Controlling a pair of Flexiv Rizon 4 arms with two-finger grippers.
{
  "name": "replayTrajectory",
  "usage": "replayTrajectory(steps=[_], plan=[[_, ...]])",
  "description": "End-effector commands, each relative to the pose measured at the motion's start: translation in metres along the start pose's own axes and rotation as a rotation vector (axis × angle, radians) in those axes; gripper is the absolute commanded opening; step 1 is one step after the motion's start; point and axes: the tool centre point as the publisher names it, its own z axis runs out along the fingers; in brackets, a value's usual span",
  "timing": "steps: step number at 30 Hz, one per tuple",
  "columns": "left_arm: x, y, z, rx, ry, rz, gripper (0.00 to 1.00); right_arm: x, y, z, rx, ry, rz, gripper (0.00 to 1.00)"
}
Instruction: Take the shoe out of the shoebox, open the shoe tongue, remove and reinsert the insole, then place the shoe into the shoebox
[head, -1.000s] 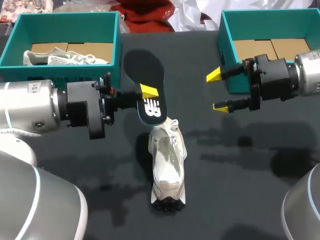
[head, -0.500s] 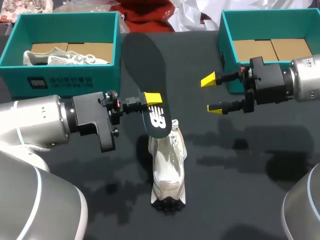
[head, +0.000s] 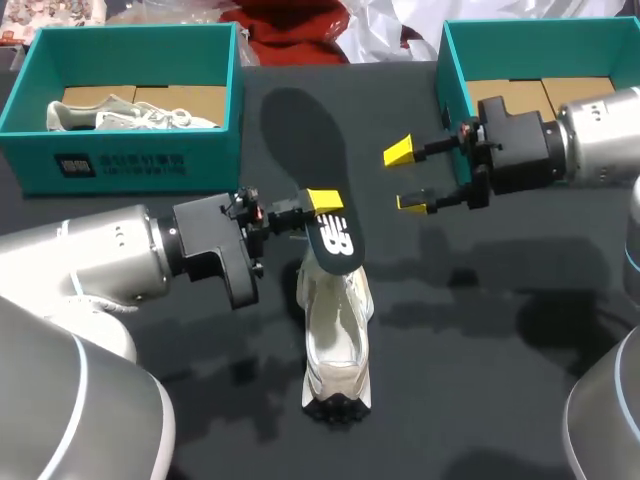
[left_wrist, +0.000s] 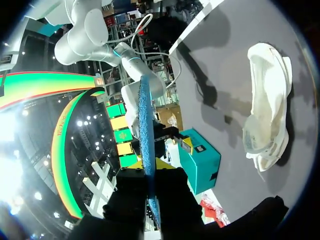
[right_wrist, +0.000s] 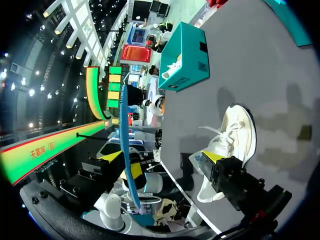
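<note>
On the black table lies a white shoe (head: 335, 330), its dark-lugged end toward me. My left gripper (head: 318, 208) is shut on the dark insole (head: 300, 140), which slants upward with its logo end over the shoe's far end. In the left wrist view the insole (left_wrist: 146, 145) shows edge-on and blue between the fingers of that gripper (left_wrist: 149, 165), with the shoe (left_wrist: 267, 105) off to one side. My right gripper (head: 405, 178) stands open to the right of the insole, holding nothing. The right wrist view shows both yellow fingertips of that gripper, the shoe (right_wrist: 230, 135) and the insole (right_wrist: 126, 145).
A teal shoebox (head: 130, 165) at the back left holds a second pale shoe (head: 130, 115). Another teal shoebox (head: 455, 100) at the back right shows only cardboard inside, just behind my right arm. Bare table (head: 480, 330) lies right of the shoe.
My left arm carried the insole down and rightward, bringing its logo end over the shoe. My right gripper drifted left toward the insole, still open.
</note>
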Motion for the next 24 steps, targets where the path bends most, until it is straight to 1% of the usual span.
replayTrajectory(steps=[1, 4, 7, 11, 19, 20, 21, 23, 24], plan=[[0.006, 0.004, 0.013, 0.008, 0.007, -0.032, 0.0, 0.001, 0.002, 0.006, -0.002, -0.005, 0.002, 1.0], [0.014, 0.006, 0.021, 0.024, 0.021, -0.089, 0.0, 0.003, 0.005, 0.012, -0.002, 0.007, -0.035, 1.0], [0.016, 0.007, 0.025, 0.046, 0.024, -0.1, 0.0, 0.005, 0.006, 0.019, 0.0, 0.017, -0.058, 1.0], [0.019, 0.008, 0.03, 0.059, 0.026, -0.072, 0.0, 0.007, 0.004, 0.025, -0.001, 0.032, -0.076, 1.0], [0.032, 0.01, 0.038, 0.071, 0.048, -0.069, 0.0, 0.012, 0.003, 0.037, -0.025, 0.044, -0.07, 1.0], [0.033, 0.01, 0.039, 0.071, 0.049, -0.07, 0.0, 0.013, 0.004, 0.038, -0.026, 0.045, -0.073, 0.98], [0.034, 0.009, 0.04, 0.076, 0.05, -0.073, 0.0, 0.014, 0.004, 0.04, -0.023, 0.05, -0.078, 0.93], [0.035, 0.009, 0.042, 0.079, 0.051, -0.075, 0.0, 0.015, 0.006, 0.043, -0.017, 0.053, -0.087, 0.87], [0.035, 0.009, 0.043, 0.081, 0.052, -0.075, 0.0, 0.016, 0.006, 0.044, -0.011, 0.058, -0.092, 0.77]])
